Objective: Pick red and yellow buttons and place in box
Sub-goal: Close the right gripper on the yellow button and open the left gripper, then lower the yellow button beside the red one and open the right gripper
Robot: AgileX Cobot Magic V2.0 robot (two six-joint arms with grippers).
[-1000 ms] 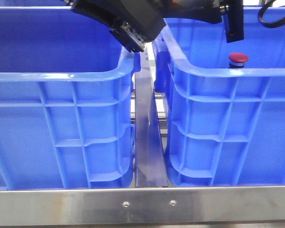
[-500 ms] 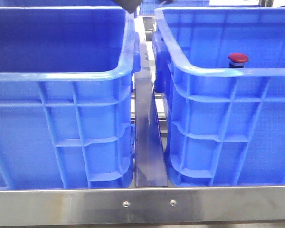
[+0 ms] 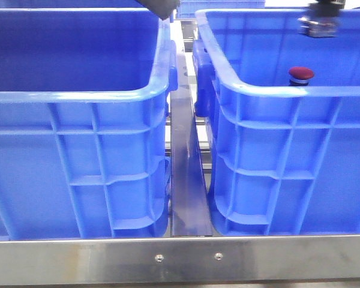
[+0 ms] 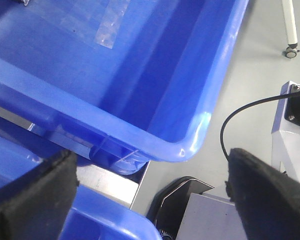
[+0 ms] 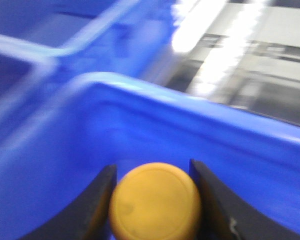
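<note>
The dark-red button (image 3: 300,74) stands inside the right-hand blue box (image 3: 288,93), near its back wall. My right gripper (image 5: 154,196) is shut on the yellow button (image 5: 155,201), whose domed cap fills the gap between the two dark fingers. In the front view the right gripper (image 3: 321,11) hangs at the top edge over this box, with the button's silvery body (image 3: 317,26) below it. My left gripper (image 4: 152,200) is open and holds nothing. Only a dark tip of the left gripper (image 3: 162,7) shows in the front view, above the left crate's far right corner.
A look-alike blue crate (image 3: 78,96) stands on the left, with clear tape on its floor (image 4: 107,30). A metal rail (image 3: 186,168) runs between the two crates, and a steel bar (image 3: 180,258) crosses in front. Grey floor and a black cable (image 4: 240,112) lie beyond the crates.
A second ago both arms hung low over the crates' far rims, then the right one moved mostly out of view. The right gripper has now come back into view at the top right with the button's silvery body.
</note>
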